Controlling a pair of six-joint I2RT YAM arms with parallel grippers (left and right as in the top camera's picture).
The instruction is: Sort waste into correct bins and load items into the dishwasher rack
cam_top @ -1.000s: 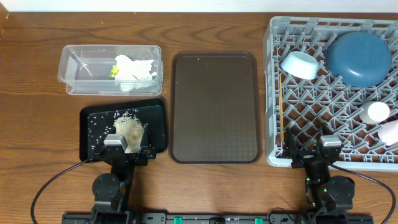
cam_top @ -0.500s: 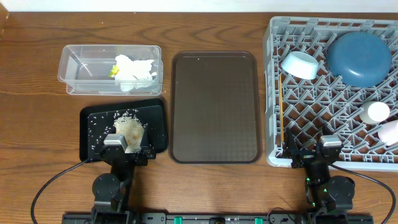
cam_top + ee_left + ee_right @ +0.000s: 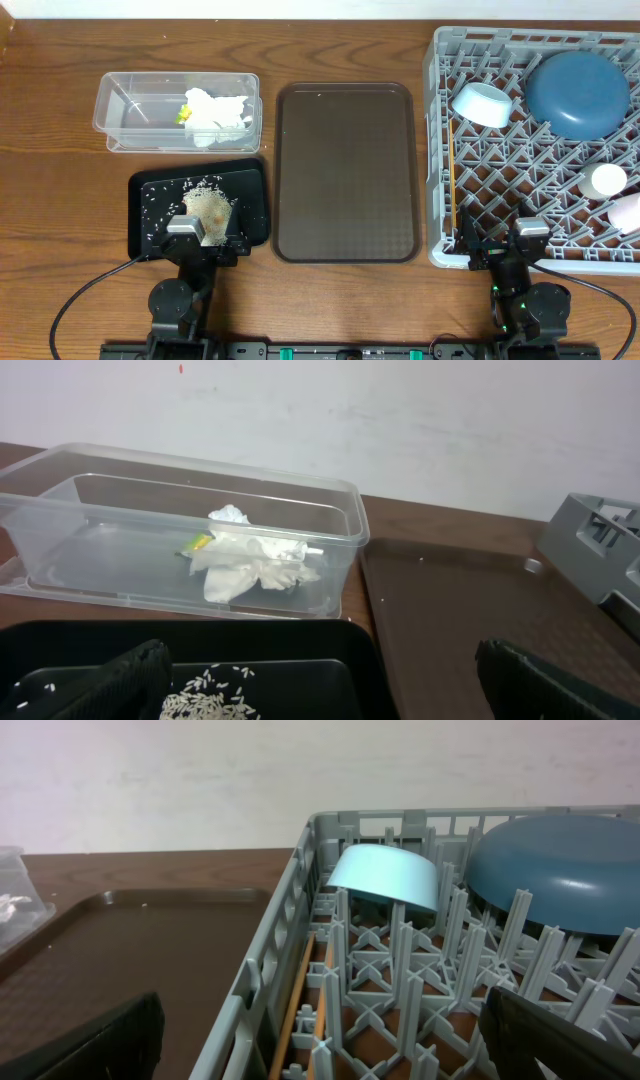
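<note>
From overhead, found the crumpled tissue (image 3: 218,112) and the yellow-green wrapper (image 3: 184,115) lying inside the clear tub (image 3: 120,110) at the upper left. Saw the rice scraps (image 3: 205,195) scattered in the black tray (image 3: 150,235) just below it, with the left gripper (image 3: 207,238) over the near edge of that tray. Noted the brown serving tray (image 3: 345,170) in the middle. Found in the grey rack (image 3: 440,150) on the right the dark blue bowl (image 3: 578,93), the pale bowl (image 3: 481,103) beside it, a white cup (image 3: 606,180) and a second cup (image 3: 628,212) at the right edge, and the chopsticks (image 3: 453,185) along the left wall, with the right gripper (image 3: 500,245) at the near left corner. From the left wrist, saw the fingers (image 3: 110,685) at the two lower corners, jaws wide apart and gripping nothing, above the rice scraps, with tissue and wrapper in the tub beyond. From the right wrist, saw the fingers (image 3: 100,1045) spread wide too, holding nothing, with the chopsticks just inside the rack wall and the two bowls resting among pegs farther back.
</note>
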